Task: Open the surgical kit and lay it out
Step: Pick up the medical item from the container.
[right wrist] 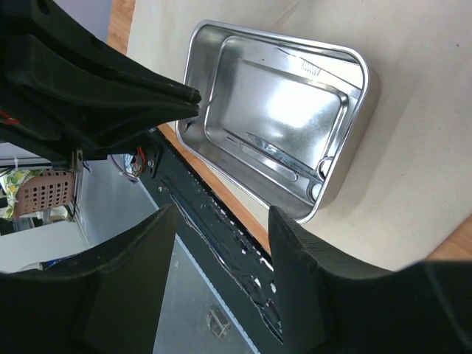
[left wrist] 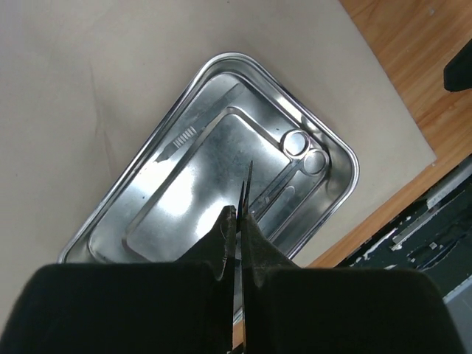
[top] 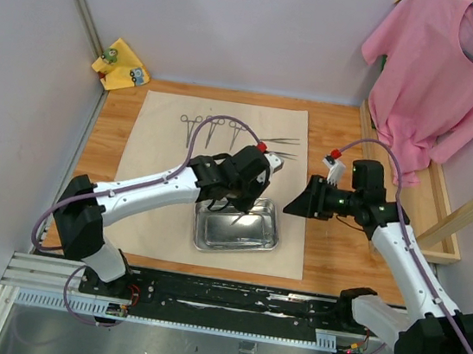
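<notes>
The beige cloth wrap (top: 149, 209) lies spread flat, with the steel tray (top: 236, 248) on its near part. My left gripper (top: 244, 202) hovers over the tray (left wrist: 352, 168), shut on slim steel tweezers (left wrist: 247, 181) whose tips point down at it. One ring-handled forceps (left wrist: 298, 143) and a slim ribbed tool (left wrist: 184, 136) lie inside the tray. Three forceps (top: 215, 127) and two tweezers (top: 280, 147) lie in a row on the far cloth. My right gripper (top: 296, 205) stands open just right of the tray (right wrist: 273, 31), nothing between its fingers (right wrist: 295, 251).
A pink T-shirt (top: 446, 74) hangs at the back right over a wooden frame (top: 440, 217). A small yellow cloth (top: 122, 64) sits in the back left corner. The black rail (top: 229, 298) with the arm bases runs along the near edge.
</notes>
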Robot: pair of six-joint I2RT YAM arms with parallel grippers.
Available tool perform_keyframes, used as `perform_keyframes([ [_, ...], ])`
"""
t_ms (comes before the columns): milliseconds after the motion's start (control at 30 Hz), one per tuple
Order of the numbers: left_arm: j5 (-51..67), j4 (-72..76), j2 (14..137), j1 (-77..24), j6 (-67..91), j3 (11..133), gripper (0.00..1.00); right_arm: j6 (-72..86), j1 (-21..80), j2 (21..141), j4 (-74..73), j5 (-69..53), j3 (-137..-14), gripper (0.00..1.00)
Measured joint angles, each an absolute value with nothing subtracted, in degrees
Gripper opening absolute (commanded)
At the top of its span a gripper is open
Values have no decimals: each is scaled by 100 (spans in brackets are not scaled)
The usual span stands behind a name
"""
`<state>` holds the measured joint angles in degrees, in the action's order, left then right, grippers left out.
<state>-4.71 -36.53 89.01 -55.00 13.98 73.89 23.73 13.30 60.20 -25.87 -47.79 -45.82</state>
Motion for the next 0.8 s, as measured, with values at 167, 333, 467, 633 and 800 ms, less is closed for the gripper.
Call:
perform_keyframes([
  [167,-117,-3557,9008,-5500,1210,7520,0,2331,1326,5765,-2773,-4729,-4733,50],
  [333,443,-3433,9105,-5500,1057,7738,1,2316,1326,5684,-2845,-4729,-4740,51],
  [467,814,-3391,9188,-5500,985,7808,1,2368,1328,5684,-2805,-4740,-4707,50],
  [633,1151,-3356,9201,-5511,919,7808,0,2593,1330,5695,-2578,-4829,-4495,44],
  [800,1345,-3317,9201,-5548,897,7808,0,2727,1330,5806,-2423,-4866,-4416,41],
])
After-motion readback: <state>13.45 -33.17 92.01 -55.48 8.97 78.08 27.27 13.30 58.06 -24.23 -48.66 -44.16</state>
